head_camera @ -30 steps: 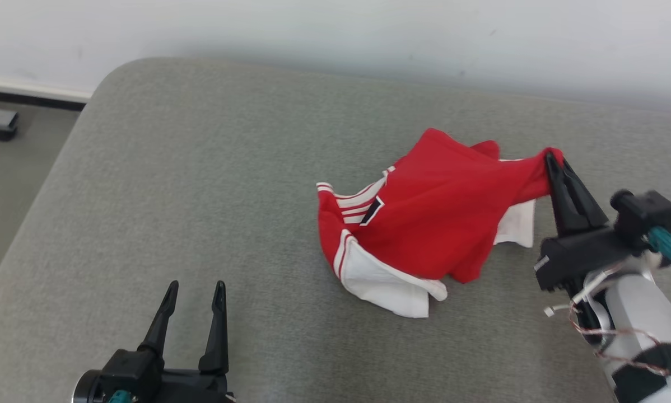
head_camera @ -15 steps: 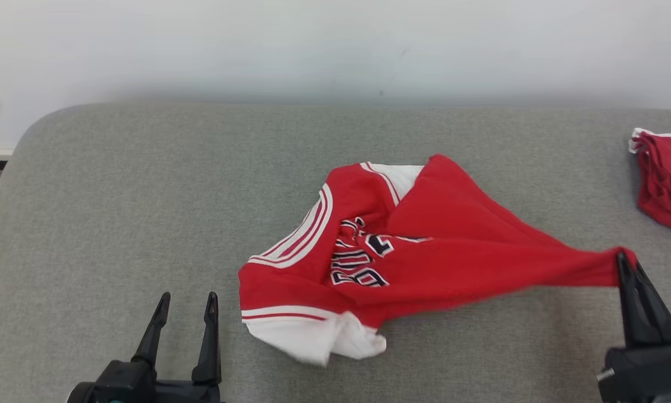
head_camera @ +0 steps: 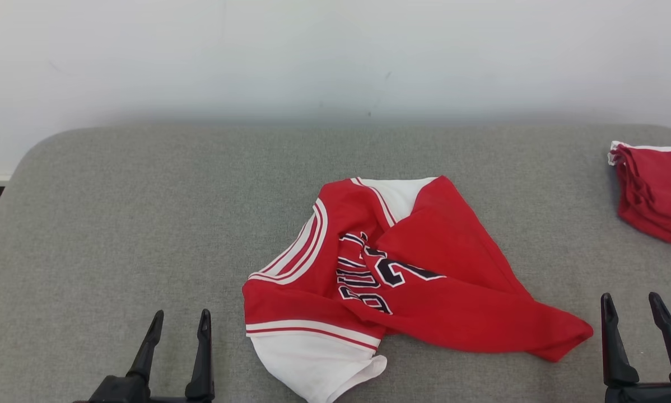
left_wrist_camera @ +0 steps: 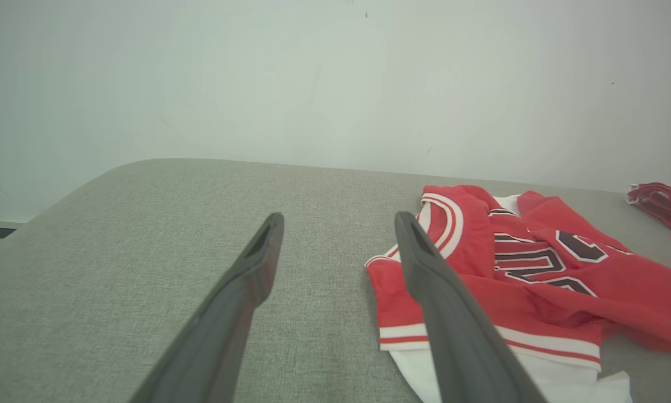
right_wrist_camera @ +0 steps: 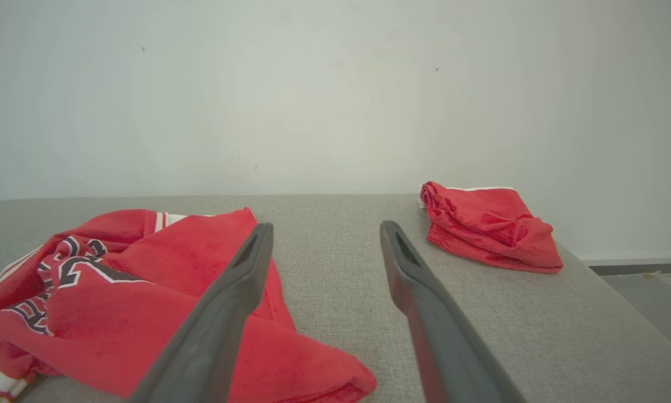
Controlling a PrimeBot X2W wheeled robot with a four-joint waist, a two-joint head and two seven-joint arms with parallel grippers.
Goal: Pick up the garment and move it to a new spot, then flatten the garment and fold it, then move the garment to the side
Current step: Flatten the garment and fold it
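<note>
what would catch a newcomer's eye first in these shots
The red and white jersey stands out at once, lying crumpled in the middle of the grey padded surface with dark lettering showing. A second red garment sits bunched at the far right edge. The left gripper and right gripper stand open at the near corners, holding nothing.

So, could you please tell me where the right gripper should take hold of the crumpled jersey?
Probably the pointed corner of the jersey nearest the open right gripper, approached from the robot's right: it juts from the heap as a tongue on the grey cushion, clear of the bunched layers.
</note>
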